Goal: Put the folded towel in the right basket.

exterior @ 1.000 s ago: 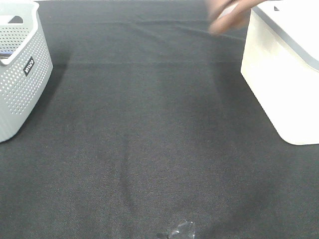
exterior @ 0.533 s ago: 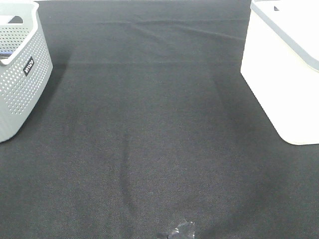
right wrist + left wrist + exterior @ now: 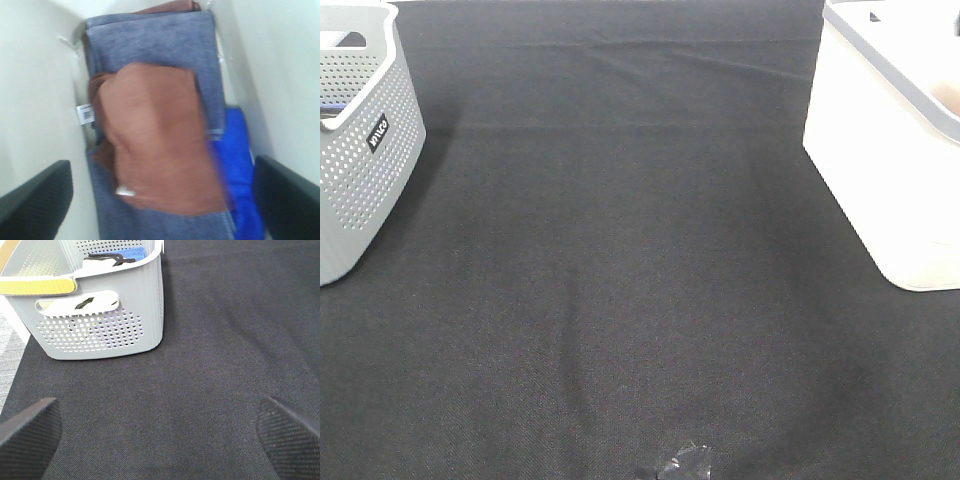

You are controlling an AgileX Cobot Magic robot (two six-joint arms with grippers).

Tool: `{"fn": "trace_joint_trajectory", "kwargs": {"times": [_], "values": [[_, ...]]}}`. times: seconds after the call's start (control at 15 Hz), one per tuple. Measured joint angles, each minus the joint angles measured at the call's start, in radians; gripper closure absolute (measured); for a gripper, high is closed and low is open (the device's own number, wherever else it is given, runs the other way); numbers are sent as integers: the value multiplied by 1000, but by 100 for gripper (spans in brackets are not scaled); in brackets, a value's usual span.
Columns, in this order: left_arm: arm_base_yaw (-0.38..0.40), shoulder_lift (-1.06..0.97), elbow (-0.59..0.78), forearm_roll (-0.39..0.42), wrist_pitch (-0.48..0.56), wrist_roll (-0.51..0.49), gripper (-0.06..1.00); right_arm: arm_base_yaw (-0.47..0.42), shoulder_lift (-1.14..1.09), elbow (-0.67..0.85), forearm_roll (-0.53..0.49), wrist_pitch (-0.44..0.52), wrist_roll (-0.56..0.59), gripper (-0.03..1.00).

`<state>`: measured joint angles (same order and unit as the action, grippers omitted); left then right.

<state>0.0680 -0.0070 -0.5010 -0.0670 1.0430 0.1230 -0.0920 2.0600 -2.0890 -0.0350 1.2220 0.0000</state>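
Note:
The folded brown towel is dropping into the white right basket, above a grey-blue towel and beside a bright blue cloth. A sliver of brown shows over the basket's rim in the exterior view. My right gripper hovers over the towel inside the basket, its fingers spread wide and not touching it. My left gripper is open and empty above the black cloth, near the grey left basket. Neither arm shows in the exterior view.
The grey perforated left basket stands at the table's left edge and holds dark, blue and yellow items. A black cloth covers the table. A small scrap of clear plastic lies near the front edge.
One second ago the brown towel was a blur in the air by the right basket's far corner. It has since all but left the exterior view and is now dropping into the basket.

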Motion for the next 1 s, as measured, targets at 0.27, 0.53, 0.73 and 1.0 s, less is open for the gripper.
{"fn": "trace_joint_trajectory", "kwargs": {"times": [0.27, 0.53, 0.73, 1.0], "values": [[0, 0, 0, 0, 0, 0, -5, 88, -7, 0, 4, 0, 30, 0], [0, 0, 0, 0, 0, 0, -5, 120, -150, 28, 104, 0, 44, 0], [0, 0, 0, 0, 0, 0, -5, 171, -301, 141, 79, 0, 44, 0], [0, 0, 0, 0, 0, 0, -5, 231, -734, 585, 30, -1, 84, 0]]}}
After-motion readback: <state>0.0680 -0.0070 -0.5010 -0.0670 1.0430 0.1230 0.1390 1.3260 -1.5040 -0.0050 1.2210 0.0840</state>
